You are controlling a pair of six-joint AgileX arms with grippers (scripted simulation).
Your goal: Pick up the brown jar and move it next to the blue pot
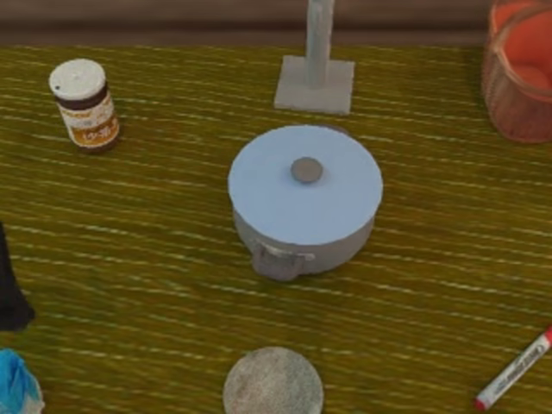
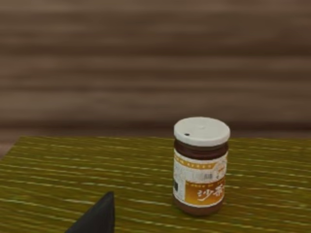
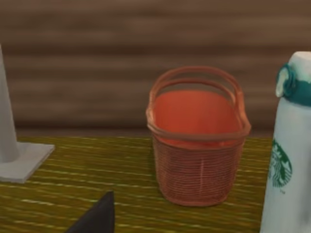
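Note:
The brown jar (image 1: 84, 105) stands upright at the table's far left, white cap on top and orange-and-white label facing out; in the left wrist view the brown jar (image 2: 200, 166) stands some way ahead of my one visible dark finger (image 2: 99, 216). The blue pot (image 1: 304, 197) sits at the centre with its flat lid, grey knob and handle toward the front. My left gripper (image 1: 10, 293) hangs at the left edge, well in front of the jar, open and holding nothing. The right gripper is outside the top view; its one visible finger (image 3: 99, 216) stands alone over bare table.
An orange-red basket (image 1: 521, 69) stands at the back right, a grey stand (image 1: 316, 76) behind the pot, a grey speckled disc (image 1: 272, 382) at the front, a red-capped marker (image 1: 514, 368) front right. A blue-white object (image 1: 15, 385) sits front left. A white bottle (image 3: 290, 155) stands beside the basket.

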